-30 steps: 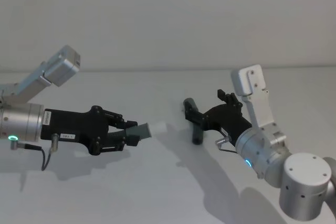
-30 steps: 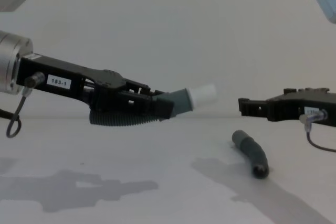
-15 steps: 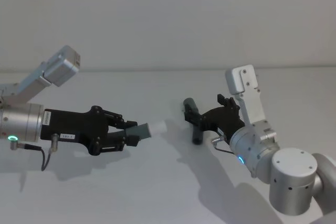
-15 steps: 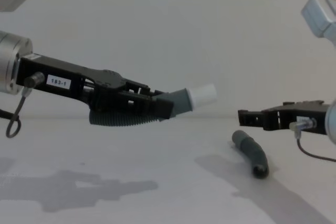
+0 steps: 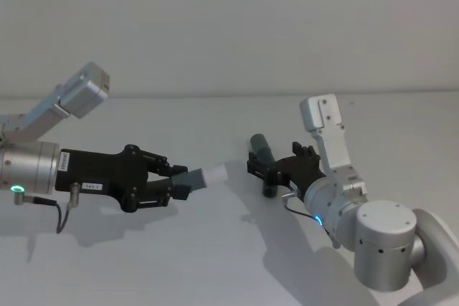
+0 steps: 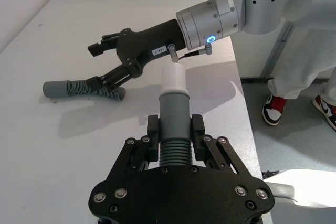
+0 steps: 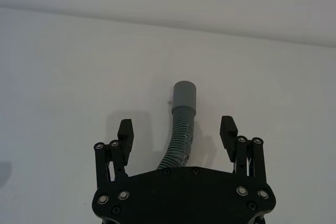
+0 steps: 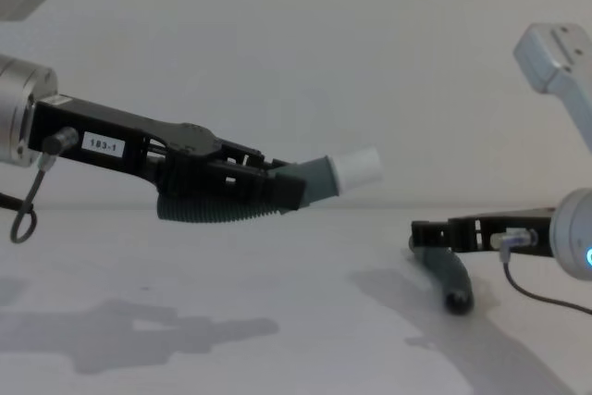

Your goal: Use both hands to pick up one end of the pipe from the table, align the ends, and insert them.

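One corrugated white-tipped pipe piece clamped in left gripper; right gripper open astride cuffed piece on table.

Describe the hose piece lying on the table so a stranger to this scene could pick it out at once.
On the white table, look to the robot's right side, just ahead of the open right gripper. There lies a curved, dark grey corrugated hose piece with a smooth grey cuff. Unlike the other piece, held aloft in the left gripper, it has no white tip.

Black angular left gripper — silver wrist, white "183-1" label.
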Available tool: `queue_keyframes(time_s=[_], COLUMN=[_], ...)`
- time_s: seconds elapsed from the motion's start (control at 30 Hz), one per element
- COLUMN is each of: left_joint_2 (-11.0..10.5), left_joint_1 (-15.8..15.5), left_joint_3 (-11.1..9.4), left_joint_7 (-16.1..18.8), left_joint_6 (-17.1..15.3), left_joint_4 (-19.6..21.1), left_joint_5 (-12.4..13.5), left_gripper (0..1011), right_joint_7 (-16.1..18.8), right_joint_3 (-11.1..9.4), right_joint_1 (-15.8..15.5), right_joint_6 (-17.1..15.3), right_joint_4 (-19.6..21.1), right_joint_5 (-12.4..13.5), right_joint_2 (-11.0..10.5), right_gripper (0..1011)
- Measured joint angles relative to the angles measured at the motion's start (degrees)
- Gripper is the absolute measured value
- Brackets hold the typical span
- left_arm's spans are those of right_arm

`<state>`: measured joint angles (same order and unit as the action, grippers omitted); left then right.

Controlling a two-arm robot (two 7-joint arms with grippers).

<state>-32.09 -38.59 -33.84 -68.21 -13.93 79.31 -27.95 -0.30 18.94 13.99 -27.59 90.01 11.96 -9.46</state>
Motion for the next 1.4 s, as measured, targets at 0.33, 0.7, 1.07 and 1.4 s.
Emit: queue_keyframes(time_s=[0.33, 0.7, 1.07, 1.4], left_joint_2=[0.0, 0.0, 0.0, 0.0], left_joint_1=[0.0, 0.0, 0.0, 0.0], left_joint_3=[0.0, 0.0, 0.0, 0.0], left_joint_7=[0.0, 0.0, 0.0, 0.0], left_joint_6=[0.0, 0.0, 0.0, 0.0], left_joint_4=[0.0, 0.0, 0.0, 0.0], left_joint_5=[0.0, 0.0, 0.0, 0.0], left_gripper=[327, 327, 327, 327], right_joint_7=[-0.4, -0.3, -0.3, -0.3], right_joint_3=[0.7, 1.2, 0.8, -0.1], right_joint_1=[1.5, 3.7, 5.6, 6.7], right_joint_6=[-1.0, -0.9, -0.1, 0.3], right_joint_4=[-2.7, -6.5, -10.1, -12.5], right_joint_5=[-1.1, -2.2, -2.7, -2.9], right_joint_2=[1.2, 2.2, 3.3, 4.2], right_gripper=[1002, 1002, 1002, 963])
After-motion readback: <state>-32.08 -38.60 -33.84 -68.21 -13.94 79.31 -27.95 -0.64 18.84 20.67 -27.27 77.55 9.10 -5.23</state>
